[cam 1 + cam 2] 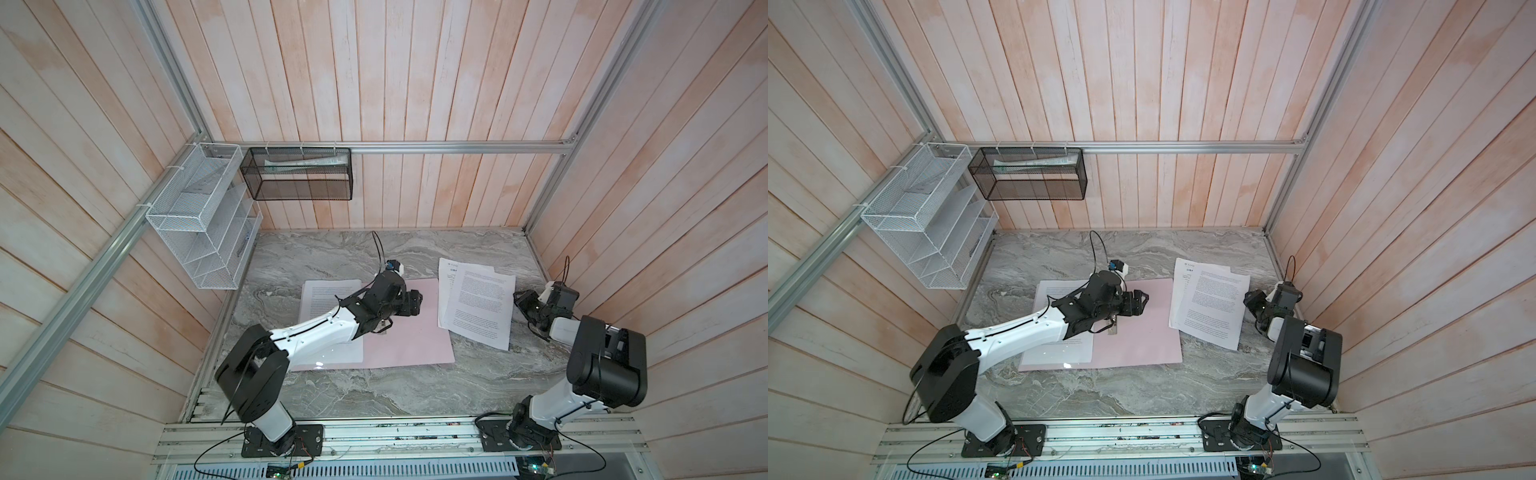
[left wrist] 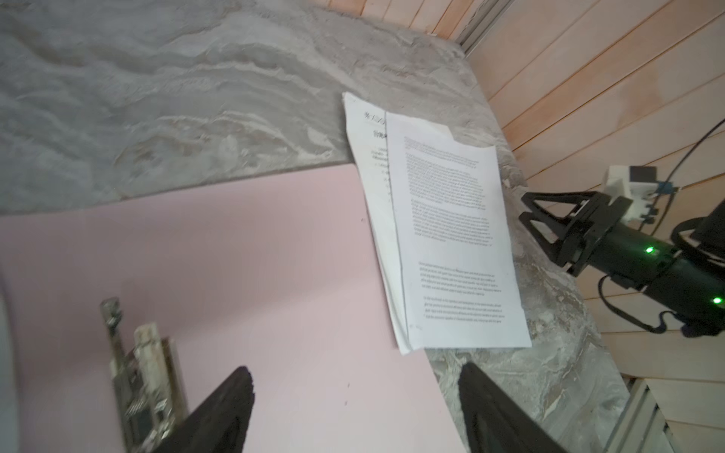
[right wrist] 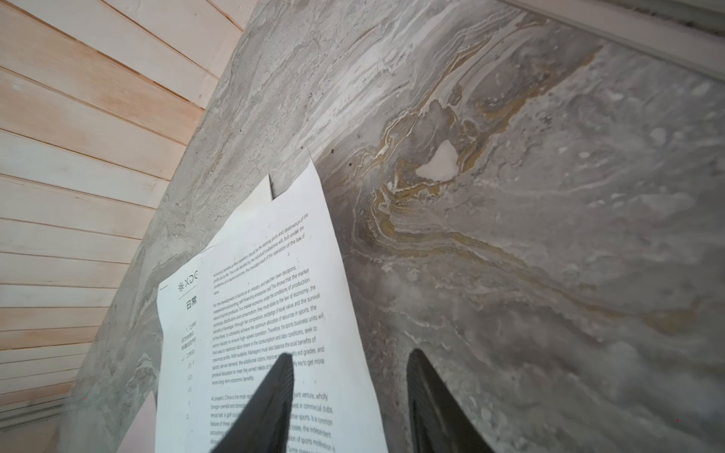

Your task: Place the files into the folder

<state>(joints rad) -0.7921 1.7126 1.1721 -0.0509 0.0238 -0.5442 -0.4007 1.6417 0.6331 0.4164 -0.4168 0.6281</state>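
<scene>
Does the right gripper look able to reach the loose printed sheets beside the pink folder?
Probably yes. The right gripper hangs open at the printed sheets, one finger over the top one, nothing between. They lie flat on the marble table, so lifting an edge may be awkward.

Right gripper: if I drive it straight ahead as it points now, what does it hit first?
Most likely the files: the right gripper points along the stack's edge, open jaws straddling it. Its height over the table is unclear.
</scene>
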